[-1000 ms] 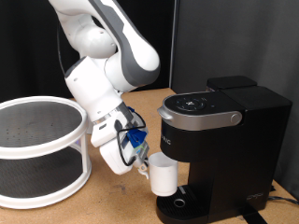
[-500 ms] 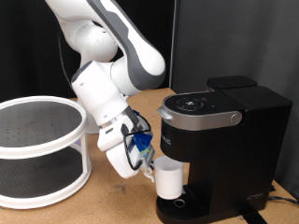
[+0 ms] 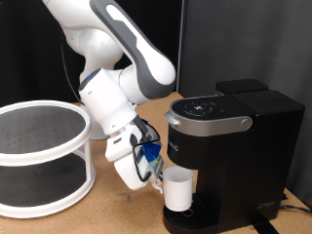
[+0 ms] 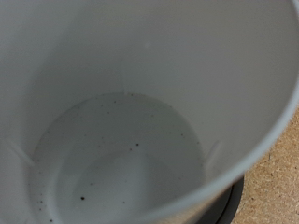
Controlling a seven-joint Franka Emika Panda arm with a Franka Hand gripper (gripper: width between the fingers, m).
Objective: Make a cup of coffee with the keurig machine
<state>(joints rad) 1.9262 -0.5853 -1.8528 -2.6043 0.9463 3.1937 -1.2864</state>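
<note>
Hand (image 3: 156,178) lower centre, seemingly pinching the cup (image 3: 176,187) by its handle side | cup at the keurig machine (image 3: 229,156) drip base, under the spout | risk: off-centre placement could tip it onto the tabletop (image 3: 107,216)

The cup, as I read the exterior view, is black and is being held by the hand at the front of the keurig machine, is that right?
Not quite: the cup is white, not black, as the exterior view shows. The hand does hold it at the front of the keurig machine.
</note>
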